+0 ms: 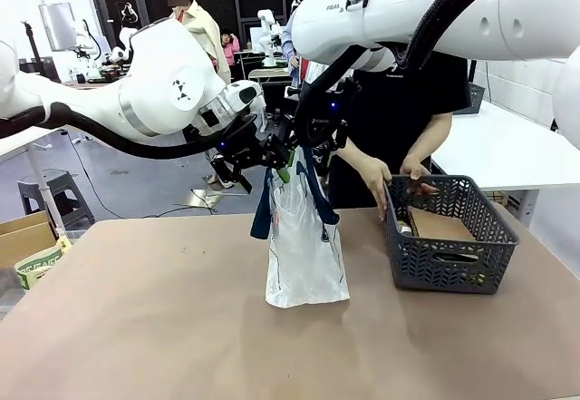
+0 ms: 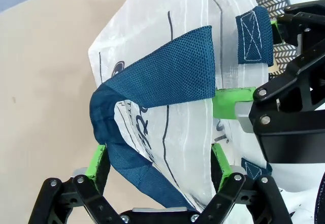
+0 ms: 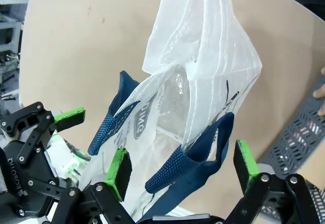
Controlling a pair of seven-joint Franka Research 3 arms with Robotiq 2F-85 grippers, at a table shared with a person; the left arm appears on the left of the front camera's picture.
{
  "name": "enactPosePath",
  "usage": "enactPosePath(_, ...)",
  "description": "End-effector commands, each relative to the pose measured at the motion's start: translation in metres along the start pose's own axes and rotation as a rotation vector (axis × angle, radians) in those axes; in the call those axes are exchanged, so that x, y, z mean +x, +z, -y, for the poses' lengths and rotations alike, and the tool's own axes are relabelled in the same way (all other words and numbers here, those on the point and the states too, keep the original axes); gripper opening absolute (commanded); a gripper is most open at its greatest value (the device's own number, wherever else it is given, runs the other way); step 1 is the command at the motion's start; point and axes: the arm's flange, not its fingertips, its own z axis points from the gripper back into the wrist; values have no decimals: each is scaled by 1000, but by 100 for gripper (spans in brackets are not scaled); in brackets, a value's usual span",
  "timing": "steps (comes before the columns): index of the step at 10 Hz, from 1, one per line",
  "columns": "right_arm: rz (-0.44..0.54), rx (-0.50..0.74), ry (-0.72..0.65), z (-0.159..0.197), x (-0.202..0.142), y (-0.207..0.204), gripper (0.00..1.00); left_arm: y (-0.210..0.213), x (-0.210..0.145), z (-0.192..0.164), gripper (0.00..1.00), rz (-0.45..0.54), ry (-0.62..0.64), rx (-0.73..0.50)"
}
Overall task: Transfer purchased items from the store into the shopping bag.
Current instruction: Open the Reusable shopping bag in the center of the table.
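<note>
The shopping bag [image 1: 305,253] stands upright in the middle of the table, whitish and translucent with navy strap handles. My left gripper [image 1: 275,159] hangs open at its top left; in the left wrist view a navy strap [image 2: 162,82] lies between the spread green pads [image 2: 96,160]. My right gripper [image 1: 314,139] is open at the bag's top right, and another strap [image 3: 193,155] droops between its pads [image 3: 246,158]. The store [image 1: 449,237], a dark mesh basket, sits to the right with a tan item [image 1: 440,226] inside. A person's hands [image 1: 377,182] hold the basket's rim.
A person stands across the table behind the basket. A cardboard box [image 1: 25,246] and a stool [image 1: 54,193] are off the table's left side, and a white table [image 1: 507,146] stands far right. Bare tabletop [image 1: 136,327] lies in front and to the left.
</note>
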Motion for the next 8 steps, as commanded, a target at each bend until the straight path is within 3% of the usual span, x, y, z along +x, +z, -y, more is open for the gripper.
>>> enactPosePath(1, 13, 6, 31, 5, -6, -1, 82, 0, 0, 0, 81, 0, 0, 0)
enactPosePath(5, -30, 19, -6, 2, -15, -5, 5, 2, -1, 3, 3, 4, -7, 23)
enactPosePath(6, -33, 18, -13, 3, -17, -5, 0, 1, 0, 3, 0, 3, -4, 19)
enactPosePath(8, -44, 10, -24, 2, -20, -4, 0, 1, -1, 4, 0, 3, 4, 21)
